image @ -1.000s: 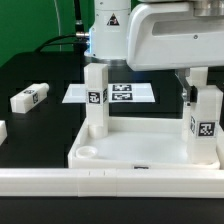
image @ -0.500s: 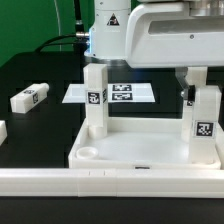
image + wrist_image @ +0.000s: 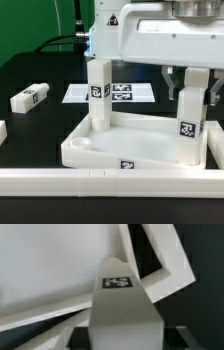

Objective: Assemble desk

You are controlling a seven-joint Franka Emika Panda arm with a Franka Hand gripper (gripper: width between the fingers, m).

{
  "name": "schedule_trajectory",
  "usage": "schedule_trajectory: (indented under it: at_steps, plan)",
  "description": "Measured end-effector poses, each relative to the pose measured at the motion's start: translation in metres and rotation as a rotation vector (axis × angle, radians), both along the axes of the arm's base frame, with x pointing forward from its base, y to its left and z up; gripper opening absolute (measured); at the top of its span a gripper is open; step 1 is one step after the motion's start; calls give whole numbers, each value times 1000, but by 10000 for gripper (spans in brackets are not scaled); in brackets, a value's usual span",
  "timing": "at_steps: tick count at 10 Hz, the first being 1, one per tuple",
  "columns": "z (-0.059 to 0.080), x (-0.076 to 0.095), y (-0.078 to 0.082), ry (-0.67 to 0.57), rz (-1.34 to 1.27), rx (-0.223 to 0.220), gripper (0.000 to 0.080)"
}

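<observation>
The desk's tabletop (image 3: 130, 148), a white plastic tray with a raised rim and a round socket (image 3: 84, 146) in its near corner, lies flat on the black counter (image 3: 40, 75), turned at an angle, and a tag shows on its near rim. Three white square-section legs stand up from it. One leg (image 3: 99, 92) rises from the far corner at the exterior view's left, with a black-and-white tag on its face. Another leg (image 3: 190, 118) stands at the exterior view's right, also tagged, and its upper end is clasped between the fingers (image 3: 173, 82) of the claw (image 3: 191, 82), which is closed on this leg.

In the wrist view the held leg (image 3: 122, 308) is seen end-on with its tag, the tray's rim (image 3: 150, 252) running behind it; whether the leg is fully seated in its socket cannot be told, since the joint is hidden.

A loose leg (image 3: 30, 97) lies on the counter at the exterior view's left, well apart from the tabletop. The marker board (image 3: 128, 93) lies flat behind the tabletop. A long low white rail (image 3: 60, 180) runs across the front, just beside the tabletop's near edge.
</observation>
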State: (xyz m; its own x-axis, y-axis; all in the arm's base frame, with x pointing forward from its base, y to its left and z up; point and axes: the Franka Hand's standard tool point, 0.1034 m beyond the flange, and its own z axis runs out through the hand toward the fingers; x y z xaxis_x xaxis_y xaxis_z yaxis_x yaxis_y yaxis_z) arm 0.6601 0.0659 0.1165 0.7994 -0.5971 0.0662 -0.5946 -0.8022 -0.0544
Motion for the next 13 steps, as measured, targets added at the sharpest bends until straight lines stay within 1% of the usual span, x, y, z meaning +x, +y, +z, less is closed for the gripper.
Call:
schedule_trajectory:
  at_steps: [1, 2, 4, 5, 6, 7, 8, 9, 10, 11, 12, 13]
  plan:
    - [0, -1, -5, 4, -49, -3, 291]
    - [0, -1, -6, 5, -79, 0, 311]
    - [0, -1, -5, 5, -78, 2, 590]
    - [0, -1, -5, 5, -78, 2, 590]
    - [0, -1, -5, 4, -77, 2, 637]
    - [6, -3, -5, 2, -53, 5, 637]
    - [17, -8, -9, -4, -27, 11, 648]
    - [31, -15, -21, -11, 14, 16, 648]
    - [42, -20, -36, -18, 24, 18, 649]
    - [46, -24, -50, -20, 54, 13, 649]
    - [46, -25, -70, -20, 80, 3, 649]
    - [44, -25, -81, -22, 75, -4, 649]
